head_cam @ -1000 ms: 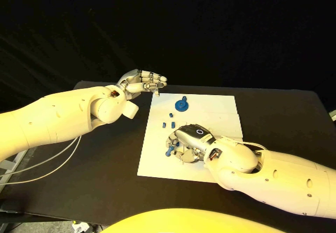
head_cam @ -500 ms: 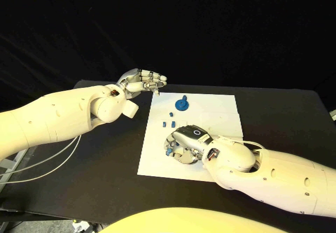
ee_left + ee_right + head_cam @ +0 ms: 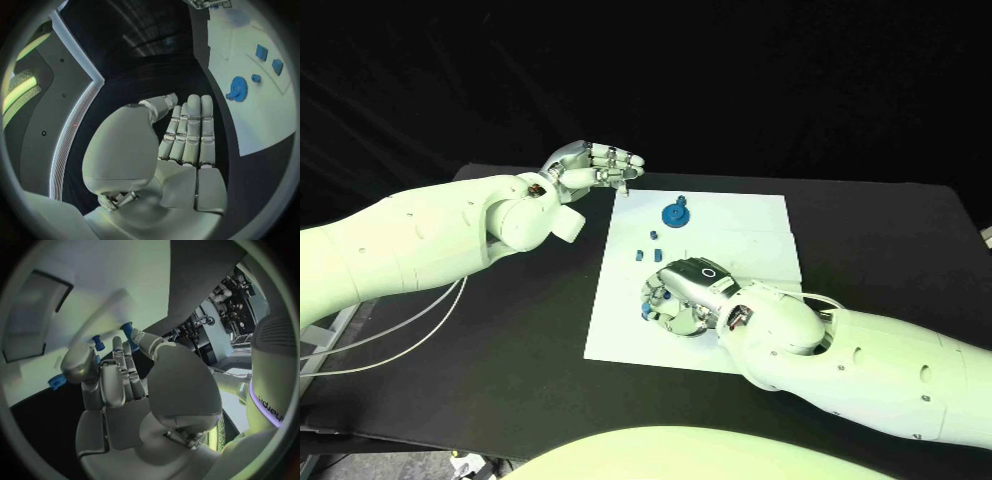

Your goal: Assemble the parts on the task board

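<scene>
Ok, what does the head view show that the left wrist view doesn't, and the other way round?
The head view adds the whole task board, with the right hand down on its near half and a blue part by its fingers. The left wrist view adds the left hand from the palm side: empty, fingers straight. Both share the board's far end, the blue gear and the small blue pieces beside it.

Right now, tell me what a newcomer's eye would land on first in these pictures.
First, the white task board in the middle of the black table, with the right hand down on its near half, fingers curled around small blue parts. Next, the blue gear-shaped part lying on the board's far end. Then the left hand raised off the board's far left corner, holding nothing.
</scene>
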Robot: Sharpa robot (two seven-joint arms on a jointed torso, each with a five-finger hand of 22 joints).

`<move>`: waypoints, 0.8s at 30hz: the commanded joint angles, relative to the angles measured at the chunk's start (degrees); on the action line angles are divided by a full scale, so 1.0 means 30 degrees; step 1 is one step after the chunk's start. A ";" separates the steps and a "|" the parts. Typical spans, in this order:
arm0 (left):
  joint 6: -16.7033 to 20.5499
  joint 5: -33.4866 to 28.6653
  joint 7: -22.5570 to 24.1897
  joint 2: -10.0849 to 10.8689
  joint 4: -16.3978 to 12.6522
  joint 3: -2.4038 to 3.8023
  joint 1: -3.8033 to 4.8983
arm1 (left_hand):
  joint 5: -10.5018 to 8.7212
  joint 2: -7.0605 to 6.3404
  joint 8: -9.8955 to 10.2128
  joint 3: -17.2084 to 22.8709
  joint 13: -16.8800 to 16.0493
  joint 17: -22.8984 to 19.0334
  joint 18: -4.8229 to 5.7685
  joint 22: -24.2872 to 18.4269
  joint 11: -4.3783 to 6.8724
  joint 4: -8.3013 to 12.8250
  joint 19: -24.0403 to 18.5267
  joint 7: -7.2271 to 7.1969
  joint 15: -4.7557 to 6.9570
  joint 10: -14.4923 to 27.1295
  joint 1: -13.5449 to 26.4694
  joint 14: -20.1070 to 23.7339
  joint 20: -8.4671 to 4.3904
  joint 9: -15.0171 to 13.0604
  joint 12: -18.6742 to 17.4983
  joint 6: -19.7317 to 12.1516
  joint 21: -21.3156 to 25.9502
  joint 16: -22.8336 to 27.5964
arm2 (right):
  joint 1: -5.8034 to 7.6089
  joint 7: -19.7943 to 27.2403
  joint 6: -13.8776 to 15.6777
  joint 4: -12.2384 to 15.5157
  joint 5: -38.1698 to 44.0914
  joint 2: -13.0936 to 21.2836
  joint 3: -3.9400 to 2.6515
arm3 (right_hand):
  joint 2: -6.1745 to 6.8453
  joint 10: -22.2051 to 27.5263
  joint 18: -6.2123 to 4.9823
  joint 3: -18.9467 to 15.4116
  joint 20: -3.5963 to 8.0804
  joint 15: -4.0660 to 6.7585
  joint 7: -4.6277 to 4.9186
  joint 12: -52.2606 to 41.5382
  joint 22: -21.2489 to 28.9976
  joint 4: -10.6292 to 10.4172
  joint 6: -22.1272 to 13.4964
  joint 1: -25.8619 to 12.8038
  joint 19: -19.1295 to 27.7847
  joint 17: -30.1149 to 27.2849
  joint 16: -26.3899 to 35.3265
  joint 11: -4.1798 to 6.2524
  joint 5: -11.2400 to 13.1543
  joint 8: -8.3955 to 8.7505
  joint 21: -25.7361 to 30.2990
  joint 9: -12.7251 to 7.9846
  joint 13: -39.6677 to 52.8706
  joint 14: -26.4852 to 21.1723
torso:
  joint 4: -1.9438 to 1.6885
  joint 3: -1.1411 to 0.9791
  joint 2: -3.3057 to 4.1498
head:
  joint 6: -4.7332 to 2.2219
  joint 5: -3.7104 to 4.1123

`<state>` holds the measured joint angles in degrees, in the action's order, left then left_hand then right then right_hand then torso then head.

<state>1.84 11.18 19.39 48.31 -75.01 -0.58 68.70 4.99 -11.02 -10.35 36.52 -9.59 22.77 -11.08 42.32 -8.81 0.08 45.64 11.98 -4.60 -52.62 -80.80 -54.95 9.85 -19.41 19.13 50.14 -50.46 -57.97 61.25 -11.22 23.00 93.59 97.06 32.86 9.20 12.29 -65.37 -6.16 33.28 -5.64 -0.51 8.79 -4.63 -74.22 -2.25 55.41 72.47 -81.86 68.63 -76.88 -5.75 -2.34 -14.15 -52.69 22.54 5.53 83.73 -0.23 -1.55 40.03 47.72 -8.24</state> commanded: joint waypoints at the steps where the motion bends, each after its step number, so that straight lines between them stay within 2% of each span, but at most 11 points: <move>1: -0.0075 -0.0023 0.0011 -0.0008 -0.0057 0.0012 0.0011 | 0.0015 0.0226 -0.0381 -0.0781 -0.0033 -0.0166 0.0187 -0.0268 -0.0038 -0.0127 -0.0036 0.0104 0.0000 0.0441 0.0225 0.0121 0.0078 0.0162 0.0305 -0.0301 0.0312 0.0314 | -0.0026 -0.0074 0.0396 0.0071 0.0119 0.0061 0.0002 | 0.0198 0.1030 -0.0027 -0.0187 -0.0086 -0.0039 0.0037 0.0229 -0.0792 -0.0328 -0.0130 0.0193 0.0111 -0.0301 0.0264 0.0016 -0.0269 0.0328 0.0653 0.0003 -0.0075 0.0503 | 0.0013 -0.0008 -0.0004 | -0.0008 0.0000; 5: -0.0075 -0.0023 0.0013 0.0005 -0.0056 0.0012 0.0011 | 0.0015 0.0226 -0.0381 -0.0781 -0.0033 -0.0166 0.0187 -0.0268 -0.0038 -0.0127 -0.0036 0.0104 0.0000 0.0441 0.0225 0.0121 0.0078 0.0162 0.0305 -0.0301 0.0312 0.0314 | -0.0035 -0.0008 0.0768 0.0227 0.0139 0.0173 0.0002 | 0.0261 0.2051 -0.0237 -0.0734 -0.0178 -0.0102 0.0050 0.0078 -0.0233 -0.0303 -0.0441 0.0455 0.0416 -0.1073 0.0826 -0.0067 -0.0301 0.0580 0.2066 -0.0120 -0.0212 0.0252 | -0.0001 -0.0018 -0.0005 | -0.0024 0.0027; 9: -0.0072 -0.0023 0.0013 0.0025 -0.0052 0.0012 0.0011 | 0.0015 0.0226 -0.0381 -0.0781 -0.0033 -0.0166 0.0187 -0.0268 -0.0038 -0.0127 -0.0036 0.0104 0.0000 0.0441 0.0225 0.0121 0.0078 0.0162 0.0305 -0.0301 0.0312 0.0314 | -0.0040 0.0169 0.1149 0.0491 0.0127 0.0397 0.0001 | 0.0095 0.3456 -0.0437 -0.2736 -0.0282 -0.0229 -0.0155 -0.0435 0.0514 -0.0669 -0.1324 0.1157 0.0670 -0.1901 0.1461 -0.0230 -0.0339 0.1231 0.3725 -0.0415 -0.0369 -0.0016 | -0.0003 -0.0016 -0.0003 | -0.0036 0.0043; 10: -0.0074 -0.0023 0.0012 0.0033 -0.0051 0.0012 0.0011 | 0.0015 0.0226 -0.0381 -0.0781 -0.0033 -0.0166 0.0187 -0.0268 -0.0038 -0.0127 -0.0036 0.0104 0.0000 0.0441 0.0225 0.0121 0.0078 0.0162 0.0305 -0.0301 0.0312 0.0314 | -0.0041 0.0231 0.1242 0.0596 0.0111 0.0502 0.0000 | -0.0062 0.4072 -0.0524 -0.4151 -0.0353 -0.0314 -0.0435 -0.0684 0.0875 -0.1065 -0.1664 0.1731 0.0770 -0.2320 0.1764 -0.0337 -0.0390 0.1516 0.4475 -0.0524 -0.0434 -0.0185 | -0.0003 -0.0016 -0.0003 | -0.0036 0.0043; 11: -0.0072 -0.0023 0.0012 0.0041 -0.0051 0.0011 0.0011 | 0.0015 0.0226 -0.0381 -0.0781 -0.0033 -0.0166 0.0187 -0.0268 -0.0038 -0.0127 -0.0036 0.0104 0.0000 0.0441 0.0225 0.0121 0.0078 0.0162 0.0305 -0.0301 0.0312 0.0314 | -0.0039 0.0284 0.1313 0.0718 0.0098 0.0624 -0.0003 | -0.0146 0.4600 -0.0613 -0.5448 -0.0413 -0.0371 -0.0447 -0.0963 0.1249 -0.1654 -0.1883 0.2396 0.0863 -0.2673 0.2007 -0.0415 -0.0425 0.1726 0.5239 -0.0594 -0.0466 -0.0329 | 0.0005 -0.0011 -0.0010 | -0.0036 0.0052; 12: -0.0069 -0.0023 0.0013 0.0049 -0.0053 0.0011 0.0011 | 0.0015 0.0226 -0.0381 -0.0781 -0.0033 -0.0166 0.0187 -0.0268 -0.0038 -0.0127 -0.0036 0.0104 0.0000 0.0441 0.0225 0.0121 0.0078 0.0162 0.0305 -0.0301 0.0312 0.0314 | -0.0031 0.0323 0.1358 0.0828 0.0083 0.0737 -0.0007 | -0.0204 0.4997 -0.0659 -0.6213 -0.0466 -0.0425 -0.0441 -0.1108 0.1507 -0.2213 -0.2009 0.2915 0.0939 -0.2922 0.2189 -0.0488 -0.0459 0.1846 0.5749 -0.0627 -0.0484 -0.0449 | 0.0016 -0.0010 -0.0018 | -0.0035 0.0065; 13: -0.0066 -0.0023 0.0014 0.0058 -0.0054 0.0011 0.0011 | 0.0015 0.0226 -0.0381 -0.0781 -0.0033 -0.0166 0.0187 -0.0268 -0.0038 -0.0127 -0.0036 0.0104 0.0000 0.0441 0.0225 0.0121 0.0078 0.0162 0.0305 -0.0301 0.0312 0.0314 | -0.0007 0.0371 0.1397 0.0981 0.0058 0.0897 -0.0013 | 0.0094 0.5730 -0.0807 -0.7779 -0.0524 -0.0554 -0.0799 -0.1393 0.2065 -0.3748 -0.2500 0.3988 0.1054 -0.3550 0.2621 -0.0598 -0.0650 0.2180 0.6819 -0.0715 -0.0494 -0.0720 | 0.0021 -0.0004 -0.0019 | -0.0041 0.0068; 14: -0.0062 -0.0023 0.0015 0.0065 -0.0054 0.0011 0.0011 | 0.0015 0.0226 -0.0381 -0.0781 -0.0033 -0.0166 0.0187 -0.0268 -0.0038 -0.0127 -0.0036 0.0104 0.0000 0.0441 0.0225 0.0121 0.0078 0.0162 0.0305 -0.0301 0.0312 0.0314 | 0.0024 0.0398 0.1408 0.1118 0.0025 0.1042 -0.0020 | 0.0392 0.6021 -0.0811 -0.8530 -0.0561 -0.0542 -0.0819 -0.1754 0.2257 -0.4841 -0.2684 0.4766 0.0975 -0.3647 0.2642 -0.0625 -0.0751 0.2320 0.7028 -0.0737 -0.0466 -0.0744 | 0.0027 -0.0004 -0.0021 | -0.0051 0.0076; 20: -0.0038 -0.0023 0.0021 0.0123 -0.0055 0.0010 0.0011 | 0.0011 0.0227 -0.0398 -0.0800 -0.0028 -0.0169 0.0187 -0.0291 -0.0037 -0.0119 -0.0024 0.0102 0.0000 0.0457 0.0219 0.0127 0.0077 0.0174 0.0325 -0.0311 0.0347 0.0333 | 0.0563 0.0467 0.1426 0.2418 -0.0957 0.2680 -0.0139 | 0.0544 0.6207 -0.0828 -0.9106 -0.0567 -0.0546 -0.0873 -0.2148 0.2444 -0.4898 -0.2902 0.4831 0.0924 -0.3754 0.2674 -0.0627 -0.0893 0.2473 0.7261 -0.0781 -0.0444 -0.0778 | 0.0046 0.0011 -0.0043 | -0.0207 0.0284; 21: -0.0036 -0.0023 0.0019 0.0138 -0.0057 0.0009 0.0011 | 0.0011 0.0227 -0.0398 -0.0800 -0.0028 -0.0169 0.0187 -0.0291 -0.0037 -0.0119 -0.0024 0.0102 0.0000 0.0457 0.0219 0.0127 0.0077 0.0174 0.0325 -0.0311 0.0347 0.0333 | 0.0726 0.0456 0.1461 0.2700 -0.1298 0.3108 -0.0169 | 0.0498 0.6125 -0.0829 -0.9129 -0.0557 -0.0526 -0.0818 -0.2301 0.2462 -0.4898 -0.2916 0.4804 0.0892 -0.3779 0.2677 -0.0596 -0.0919 0.2489 0.7249 -0.0785 -0.0420 -0.0769 | 0.0045 0.0009 -0.0047 | -0.0243 0.0363; 24: -0.0026 -0.0023 0.0017 0.0165 -0.0056 0.0007 0.0010 | 0.0011 0.0227 -0.0398 -0.0800 -0.0028 -0.0169 0.0187 -0.0291 -0.0037 -0.0119 -0.0024 0.0102 0.0000 0.0457 0.0219 0.0127 0.0077 0.0174 0.0325 -0.0311 0.0347 0.0333 | 0.1141 0.0435 0.1686 0.3252 -0.2683 0.4111 -0.0225 | -0.0076 0.5162 -0.0714 -0.8703 -0.0386 -0.0287 -0.0268 -0.3313 0.2169 -0.4839 -0.2429 0.4570 0.0487 -0.3227 0.2209 -0.0282 -0.0867 0.2289 0.6285 -0.0707 -0.0266 -0.0427 | 0.0060 0.0012 -0.0052 | -0.0422 0.0700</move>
<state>1.84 11.17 19.37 48.82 -75.03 -0.59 68.69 4.99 -11.02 -10.35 36.52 -9.59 22.76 -11.08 42.26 -8.80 0.08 45.64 11.98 -4.60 -52.62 -80.80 -54.95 9.85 -19.37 19.14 50.14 -50.46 -57.97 64.28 -9.95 27.69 102.69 90.90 44.38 8.60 13.51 -48.75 -7.60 8.54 -7.04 -1.22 8.34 -13.88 -67.48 -16.82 48.05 86.37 -80.05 58.61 -69.74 -6.58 -4.23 -7.84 -33.53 20.56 4.56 82.39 -0.10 -1.54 39.91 46.85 -6.92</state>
